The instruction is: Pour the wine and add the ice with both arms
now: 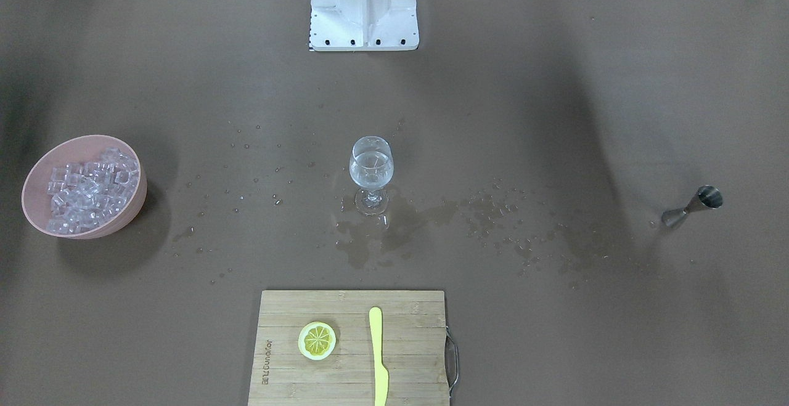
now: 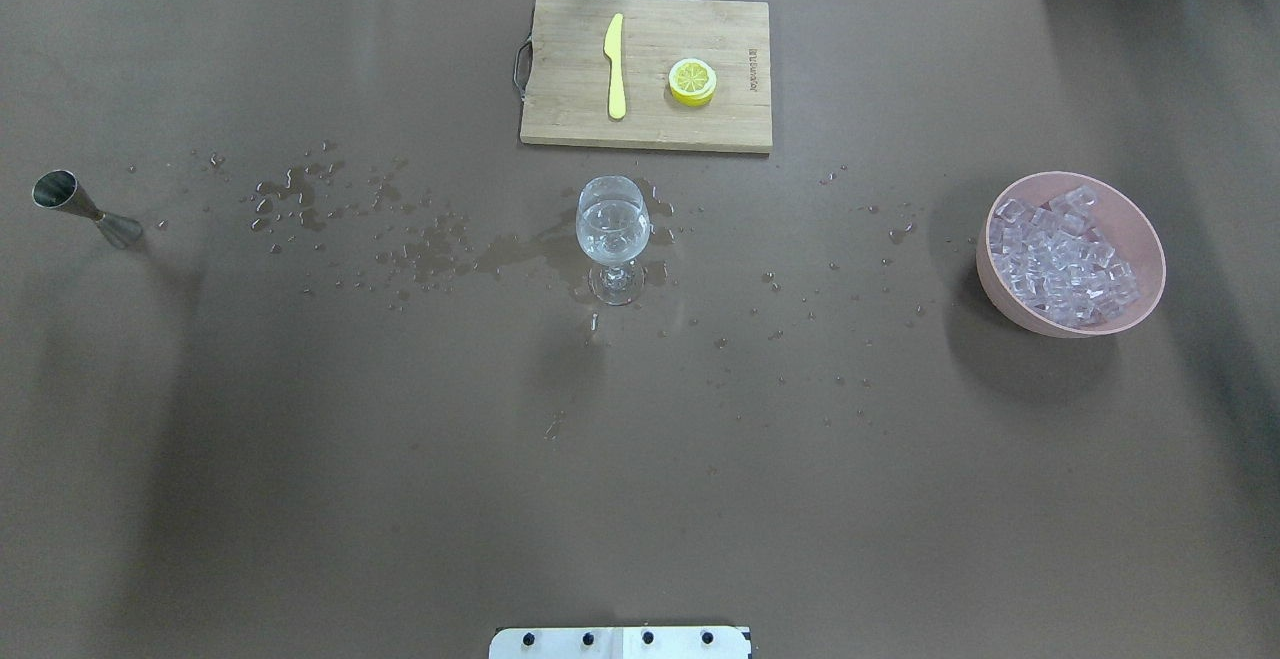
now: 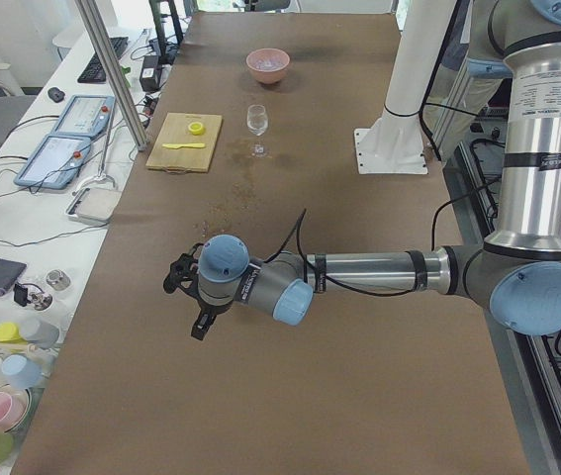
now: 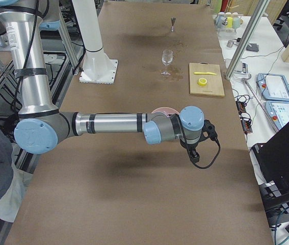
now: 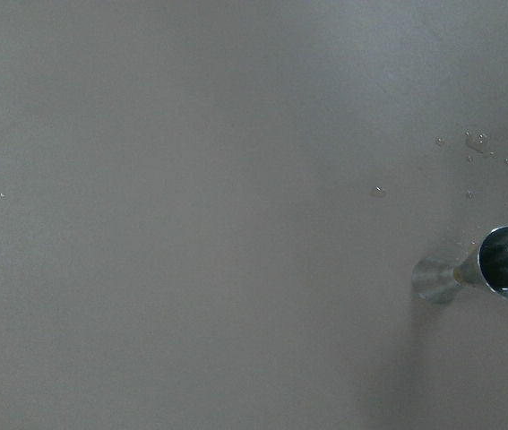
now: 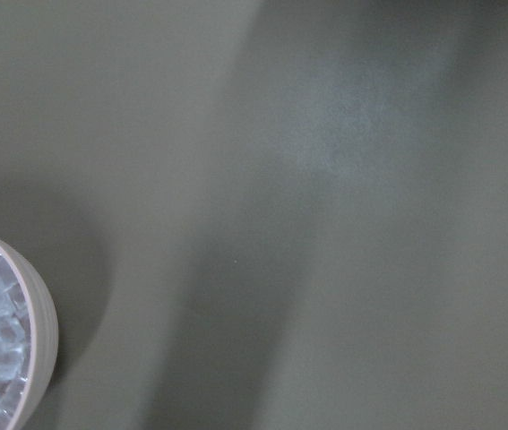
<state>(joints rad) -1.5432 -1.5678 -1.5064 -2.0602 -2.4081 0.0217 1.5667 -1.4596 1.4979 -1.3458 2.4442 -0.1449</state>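
Left pincer (image 3: 204, 325), right pincer (image 4: 205, 139) hovering, both open; wet surface (image 2: 640, 489) risking glass (image 2: 612, 234) skidding under ice (image 2: 1065, 254)

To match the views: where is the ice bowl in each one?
Front-facing: bowl at far left.
Overhead: bowl at right.
Exterior left: bowl top centre.
Exterior right: bowl centre, mostly behind the right arm.
Left wrist: absent.
Right wrist: bowl bottom-left corner.
Shared landmark: glass mid-table.

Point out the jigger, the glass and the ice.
jigger (image 2: 88, 211): overhead view, mid-body.
glass (image 2: 612, 234): overhead view, on the bowl.
ice (image 2: 1062, 259): overhead view, middle of the heap.
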